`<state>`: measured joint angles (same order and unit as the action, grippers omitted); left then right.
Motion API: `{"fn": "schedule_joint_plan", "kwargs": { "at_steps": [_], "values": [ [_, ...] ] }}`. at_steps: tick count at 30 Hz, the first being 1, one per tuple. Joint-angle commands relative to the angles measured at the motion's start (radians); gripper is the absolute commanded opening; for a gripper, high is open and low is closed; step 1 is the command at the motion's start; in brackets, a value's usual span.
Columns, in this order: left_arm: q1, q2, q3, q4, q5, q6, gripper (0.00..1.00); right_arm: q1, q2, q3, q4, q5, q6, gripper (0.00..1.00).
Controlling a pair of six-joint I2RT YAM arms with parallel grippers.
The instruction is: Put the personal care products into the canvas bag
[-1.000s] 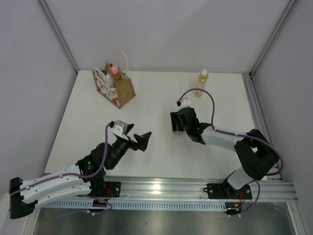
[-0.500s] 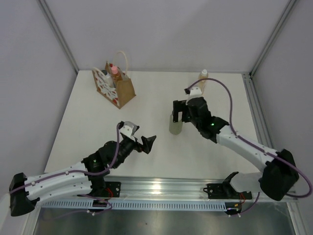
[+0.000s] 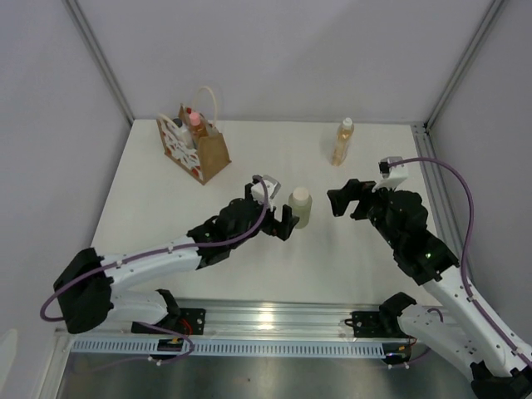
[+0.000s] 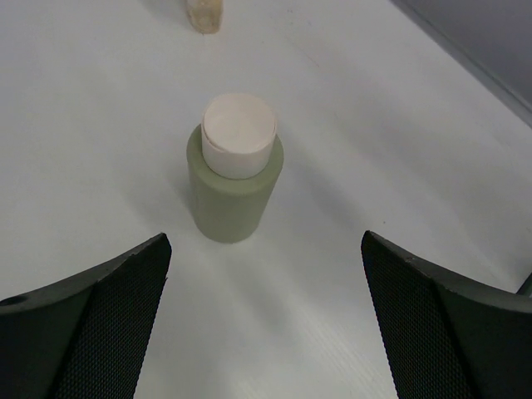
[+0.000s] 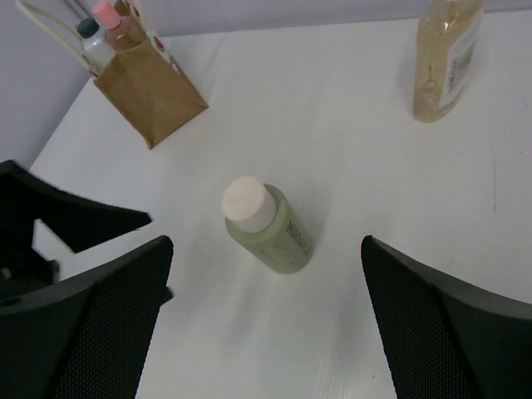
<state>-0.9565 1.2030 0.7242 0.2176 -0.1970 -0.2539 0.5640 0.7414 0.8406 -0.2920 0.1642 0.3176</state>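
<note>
Nearest: left gripper (image 3: 283,220) spread wide and empty, just short of the green bottle (image 3: 300,206) upright mid-table. Right gripper (image 3: 347,198) likewise spread, holding nothing, near it on the other side. Farther back, amber bottle (image 3: 342,141) upright by the far edge. Far left, bag (image 3: 204,158) with pink-capped bottle (image 5: 112,18) and black-capped bottle (image 5: 93,41) inside. Roughly half done, by this reckoning; green and amber yet to go.

- The amber bottle (image 4: 204,15) is cut off by the top edge of the left wrist view; only its base is seen.
- Its cap is likewise cropped in the right wrist view.
- The lower parts of the bottles in the bag (image 3: 208,156) are hidden by its wall.
- The print on the green bottle (image 5: 281,237) is too blurred to be read.
</note>
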Motion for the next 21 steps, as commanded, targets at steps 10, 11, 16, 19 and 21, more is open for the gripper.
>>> {"fn": "schedule_joint_plan", "kwargs": {
  "at_steps": [10, 11, 16, 19, 21],
  "values": [
    [0.009, 0.444, 0.211, 0.117, -0.114, -0.001, 0.99, -0.004, -0.181, -0.127, 0.091, -0.118, 0.086, 0.99],
    [0.010, 0.464, 0.222, 0.123, -0.116, 0.004, 0.99, -0.004, -0.186, -0.129, 0.097, -0.120, 0.087, 0.99],
    [0.018, 0.578, 0.331, 0.117, -0.134, 0.021, 0.99, -0.004, -0.192, -0.138, 0.102, -0.138, 0.092, 0.99],
    [0.027, 0.602, 0.379, 0.111, -0.127, 0.016, 0.98, -0.006, -0.201, -0.135, 0.096, -0.138, 0.092, 0.99],
    [0.033, 0.621, 0.386, 0.108, -0.116, 0.007, 0.98, -0.006, -0.214, -0.136, 0.096, -0.143, 0.092, 0.99]
  ]
}}
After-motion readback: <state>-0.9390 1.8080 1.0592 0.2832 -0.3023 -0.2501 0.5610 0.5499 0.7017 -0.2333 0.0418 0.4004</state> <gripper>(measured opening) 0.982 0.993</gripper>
